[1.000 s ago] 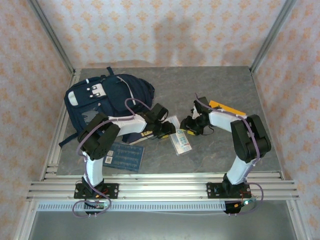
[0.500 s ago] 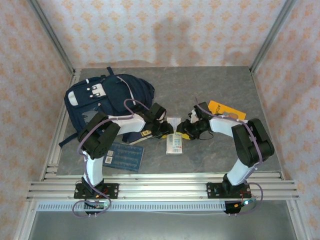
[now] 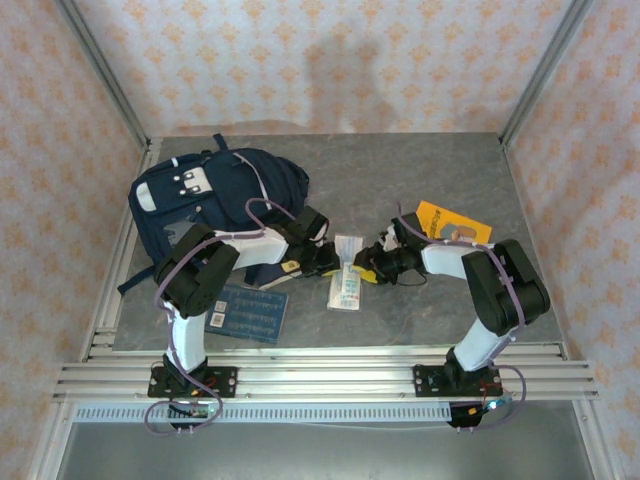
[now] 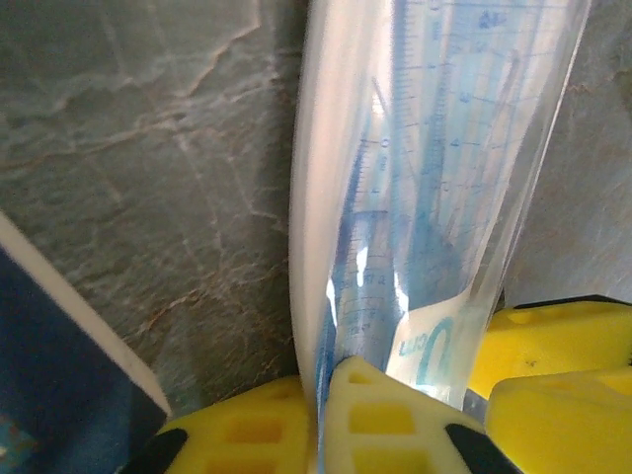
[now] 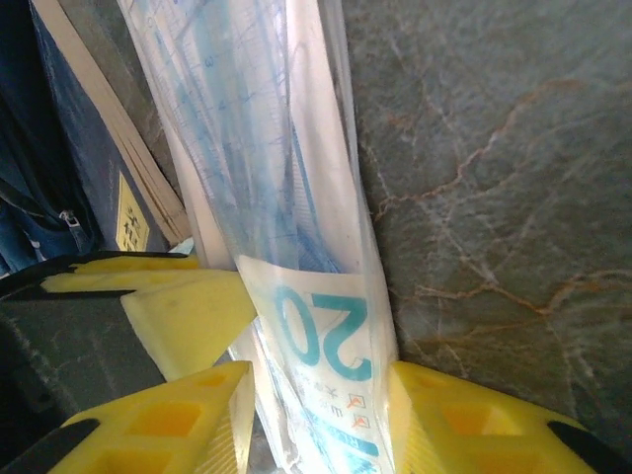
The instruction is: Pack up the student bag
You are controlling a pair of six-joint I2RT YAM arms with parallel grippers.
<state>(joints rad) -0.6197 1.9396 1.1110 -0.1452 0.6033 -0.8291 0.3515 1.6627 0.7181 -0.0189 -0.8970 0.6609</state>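
Note:
The student bag (image 3: pixel 215 200), navy with white patches, lies at the back left of the table. A clear plastic ruler packet (image 3: pixel 345 280) lies at mid-table between the two arms. My left gripper (image 3: pixel 328 262) is shut on the packet's thin edge (image 4: pixel 326 296), its fingertips (image 4: pixel 375 395) pressed together on the plastic. My right gripper (image 3: pixel 368 268) is part open across the packet's width (image 5: pixel 316 316), one yellow finger (image 5: pixel 444 415) on each side. The right fingers (image 4: pixel 553 336) also appear in the left wrist view, beside the packet.
A blue book (image 3: pixel 250 312) lies near the left arm's base. Another book (image 3: pixel 285 272) sticks out by the bag's near edge. An orange booklet (image 3: pixel 450 222) lies behind the right arm. Metal frame rails (image 3: pixel 115 270) run along the table's left side.
The right gripper has brought the packet to the left and turned it. The left gripper has shut on the packet's edge.

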